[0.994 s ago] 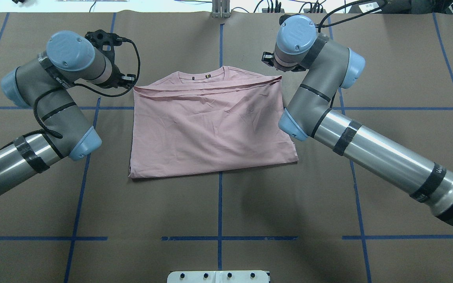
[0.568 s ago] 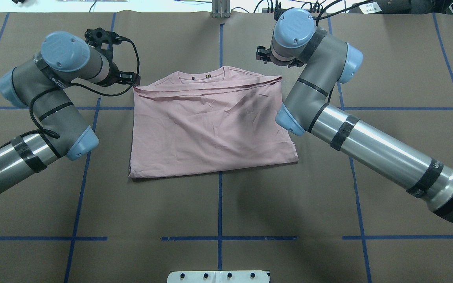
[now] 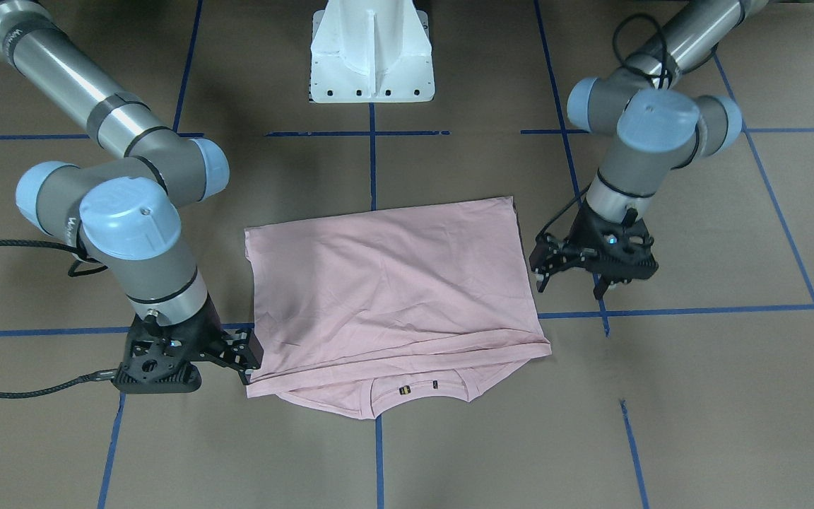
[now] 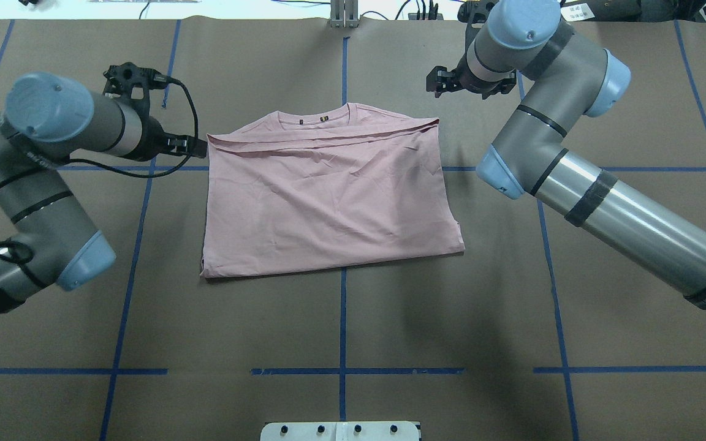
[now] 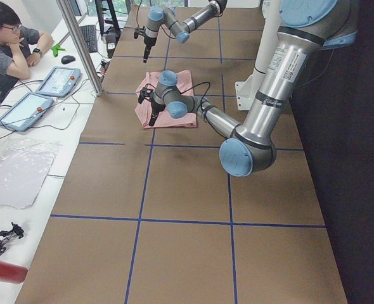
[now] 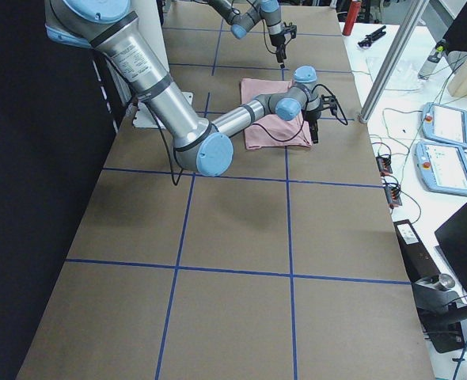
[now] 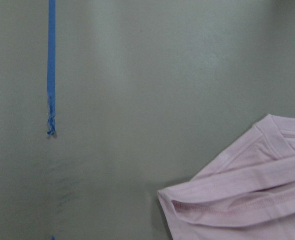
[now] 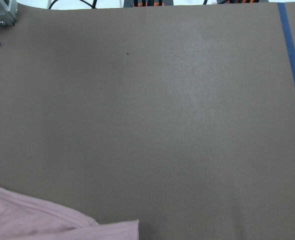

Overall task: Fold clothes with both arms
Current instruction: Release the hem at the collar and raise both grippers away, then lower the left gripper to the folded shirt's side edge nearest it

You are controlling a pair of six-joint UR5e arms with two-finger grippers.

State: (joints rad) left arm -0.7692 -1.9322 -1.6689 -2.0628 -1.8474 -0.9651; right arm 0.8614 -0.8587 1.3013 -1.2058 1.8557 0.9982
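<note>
The pale pink T-shirt (image 4: 328, 196) lies folded flat at the table's middle, collar (image 4: 322, 116) on the far side. Its cartoon print is hidden. It also shows in the front-facing view (image 3: 393, 283). My left gripper (image 4: 198, 146) hovers just off the shirt's far left corner, looks open and holds nothing; it also shows in the front-facing view (image 3: 540, 265). My right gripper (image 4: 431, 81) is beyond the far right corner, apart from the cloth, and looks open and empty (image 3: 250, 357). Each wrist view shows only a shirt corner (image 7: 237, 200) (image 8: 47, 222), no fingers.
The white pedestal base (image 3: 372, 49) stands at the near edge. Blue tape lines (image 4: 342, 318) grid the brown table cover. An aluminium post (image 4: 344, 15) stands at the far edge. An operator (image 5: 9, 44) and tablets (image 5: 57, 79) are beside the table.
The left arm has swung back toward the robot, its gripper sliding slightly left of the corner. The right gripper has moved right and farther from the shirt. The shirt has not moved.
</note>
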